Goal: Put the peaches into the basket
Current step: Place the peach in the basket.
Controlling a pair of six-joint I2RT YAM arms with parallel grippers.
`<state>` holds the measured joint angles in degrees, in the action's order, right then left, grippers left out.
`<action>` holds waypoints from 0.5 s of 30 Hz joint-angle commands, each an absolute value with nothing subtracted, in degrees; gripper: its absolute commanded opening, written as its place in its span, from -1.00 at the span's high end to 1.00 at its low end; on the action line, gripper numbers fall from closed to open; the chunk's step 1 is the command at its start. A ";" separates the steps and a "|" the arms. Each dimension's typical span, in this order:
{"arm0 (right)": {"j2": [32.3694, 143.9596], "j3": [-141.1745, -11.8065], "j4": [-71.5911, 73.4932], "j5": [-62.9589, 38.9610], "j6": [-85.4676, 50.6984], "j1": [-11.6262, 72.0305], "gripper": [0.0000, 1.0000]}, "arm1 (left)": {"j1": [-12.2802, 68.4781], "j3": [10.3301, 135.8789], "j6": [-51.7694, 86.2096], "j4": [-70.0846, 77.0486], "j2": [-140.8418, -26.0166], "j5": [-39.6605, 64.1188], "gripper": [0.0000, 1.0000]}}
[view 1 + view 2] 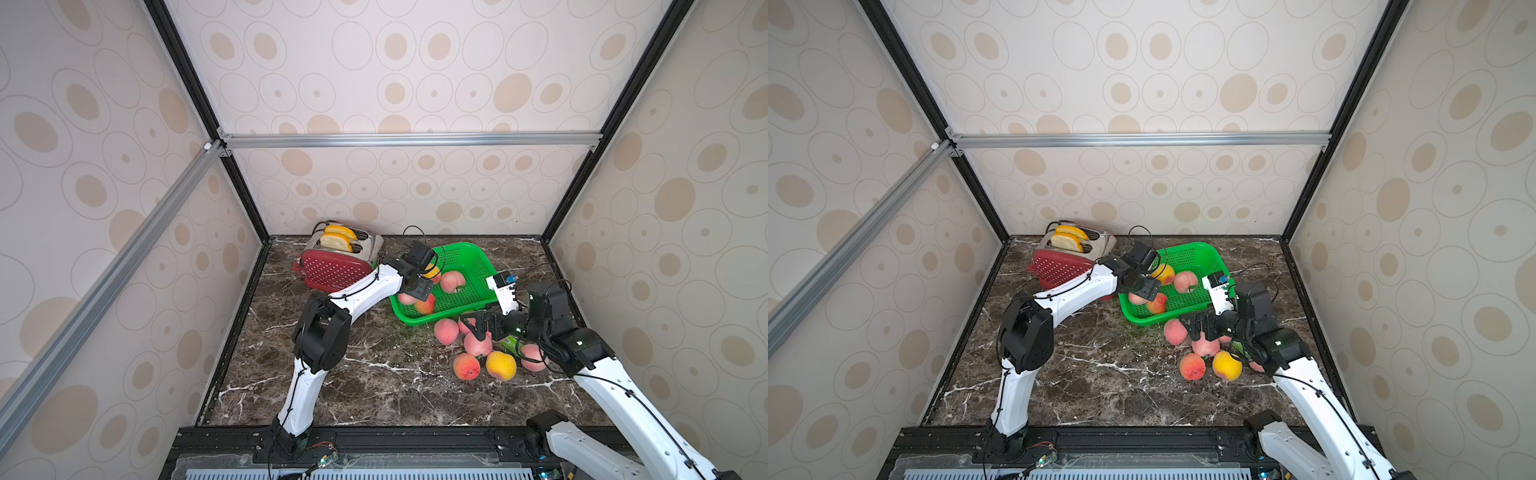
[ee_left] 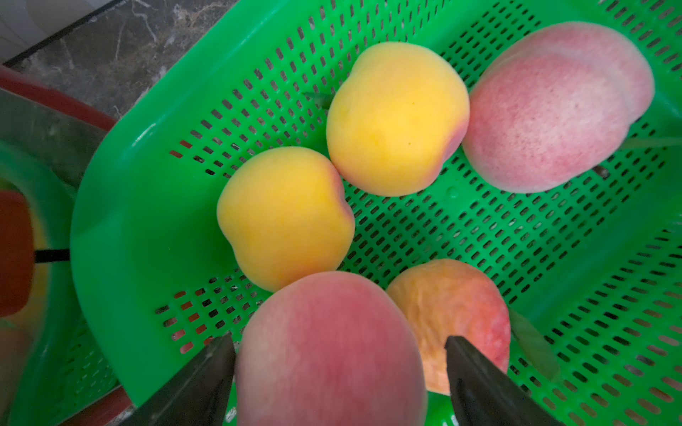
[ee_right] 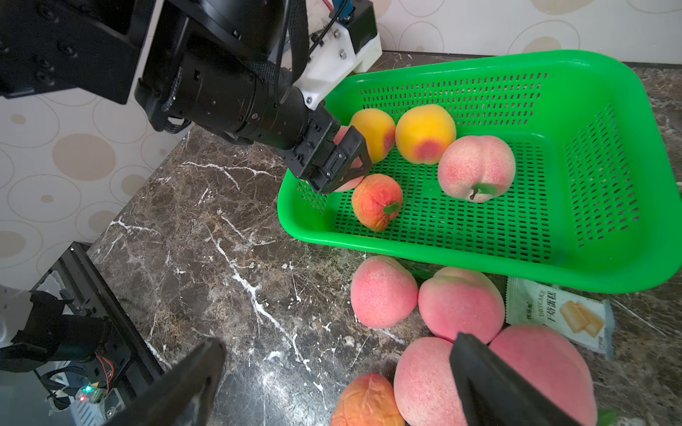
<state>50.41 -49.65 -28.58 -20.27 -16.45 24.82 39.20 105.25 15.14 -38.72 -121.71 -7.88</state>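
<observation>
Velvety round pink peach [image 2: 328,350]; glossy perforated green plastic basket [image 2: 121,239]

The left gripper [image 1: 1147,289] hangs over the near left corner of the green basket [image 1: 1209,254], where several peaches [image 1: 1185,281] lie, while the right gripper [image 1: 1196,329] hovers high above loose peaches [image 1: 1192,366] on the marble table [image 1: 1100,374], far from the red toaster [image 1: 1059,270]

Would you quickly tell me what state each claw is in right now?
Left claw: open, pink peach between its jaws.
Right claw: open, holding nothing.
</observation>
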 commanded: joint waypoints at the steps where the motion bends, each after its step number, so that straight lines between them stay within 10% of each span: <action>1: 49.14 -48.56 -30.41 -19.78 -15.42 24.40 -1.00 | 38.76 107.02 14.51 -39.33 -119.29 -7.81 -0.85; 15: 45.33 -42.11 -33.79 -18.70 -17.83 24.36 -1.00 | 39.46 93.33 14.98 -36.70 -101.95 -8.01 -0.93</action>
<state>46.70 -43.94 -31.70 -19.00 -16.73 24.67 39.29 96.31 15.11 -37.32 -106.24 -8.01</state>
